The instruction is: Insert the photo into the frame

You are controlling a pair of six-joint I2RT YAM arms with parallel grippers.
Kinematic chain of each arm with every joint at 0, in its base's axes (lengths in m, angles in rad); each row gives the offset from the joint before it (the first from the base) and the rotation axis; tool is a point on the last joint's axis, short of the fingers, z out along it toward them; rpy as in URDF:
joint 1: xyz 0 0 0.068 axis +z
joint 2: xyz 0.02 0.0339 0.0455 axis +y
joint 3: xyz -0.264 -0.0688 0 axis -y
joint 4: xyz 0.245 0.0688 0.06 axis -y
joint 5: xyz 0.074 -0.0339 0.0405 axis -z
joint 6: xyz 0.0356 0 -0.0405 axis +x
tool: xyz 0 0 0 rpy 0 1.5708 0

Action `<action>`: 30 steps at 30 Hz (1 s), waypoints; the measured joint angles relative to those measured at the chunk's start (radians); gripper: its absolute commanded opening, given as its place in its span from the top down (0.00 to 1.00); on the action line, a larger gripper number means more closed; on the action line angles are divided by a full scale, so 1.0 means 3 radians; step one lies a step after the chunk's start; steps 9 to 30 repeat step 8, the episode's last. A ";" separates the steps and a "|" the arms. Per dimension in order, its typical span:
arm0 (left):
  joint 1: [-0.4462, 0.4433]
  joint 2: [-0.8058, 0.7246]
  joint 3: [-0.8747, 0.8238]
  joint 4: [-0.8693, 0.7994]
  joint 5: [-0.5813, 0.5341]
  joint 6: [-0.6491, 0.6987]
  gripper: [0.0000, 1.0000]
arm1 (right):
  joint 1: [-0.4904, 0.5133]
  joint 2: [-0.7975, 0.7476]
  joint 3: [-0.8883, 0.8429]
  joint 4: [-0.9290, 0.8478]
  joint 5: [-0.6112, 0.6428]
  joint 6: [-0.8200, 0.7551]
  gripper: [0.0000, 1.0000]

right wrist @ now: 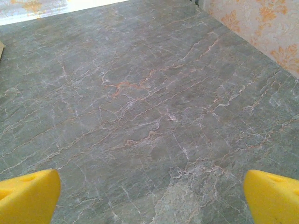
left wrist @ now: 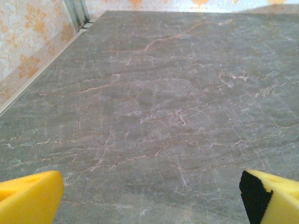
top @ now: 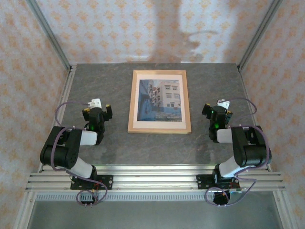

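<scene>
The frame (top: 159, 130), of light wood, lies flat in the middle of the grey marbled bench (top: 100, 78), its long sides running away from the arms. The photo (top: 159, 99) sits inside the frame, picture side up, showing a white multi-storey building against blue tones. A pale mat border (top: 135, 101) runs between the photo and the wood on all four sides.

The left claw (top: 97, 109) hangs over bare bench to the left of the frame, level with the frame's lower half and well apart from it. Its yellow fingers (left wrist: 29, 198) are spread wide in the left wrist view, with nothing but marbled surface between them.

The right claw (top: 218, 109) stands to the right of the frame, about as far off as the left one and at a like height along the frame's side. Its yellow fingers (right wrist: 273, 198) are likewise spread wide apart, with only bare bench in the gap.

Neither claw touches the frame or the photo. Patterned wallpaper (top: 28, 62) encloses the bench beyond the frame and on both sides of it.
</scene>
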 measured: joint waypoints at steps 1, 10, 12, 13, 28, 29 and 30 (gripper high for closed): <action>0.0000 0.0000 0.0000 0.0027 -0.0001 0.0008 0.00 | 0.0000 0.0000 0.0000 0.0001 0.0000 -0.0004 0.00; 0.0000 0.0000 0.0000 0.0070 -0.0038 0.0020 0.00 | 0.0000 0.0000 0.0000 0.0003 0.0000 -0.0005 0.00; 0.0000 0.0000 0.0000 0.0070 -0.0038 0.0020 0.00 | 0.0000 0.0000 0.0000 0.0003 0.0000 -0.0005 0.00; 0.0000 0.0000 0.0000 0.0070 -0.0038 0.0020 0.00 | 0.0000 0.0000 0.0000 0.0003 0.0000 -0.0005 0.00; 0.0000 0.0000 0.0000 0.0070 -0.0038 0.0020 0.00 | 0.0000 0.0000 0.0000 0.0003 0.0000 -0.0005 0.00; 0.0000 0.0000 0.0000 0.0070 -0.0038 0.0020 0.00 | 0.0000 0.0000 0.0000 0.0003 0.0000 -0.0005 0.00; 0.0000 0.0000 0.0000 0.0070 -0.0038 0.0020 0.00 | 0.0000 0.0000 0.0000 0.0003 0.0000 -0.0005 0.00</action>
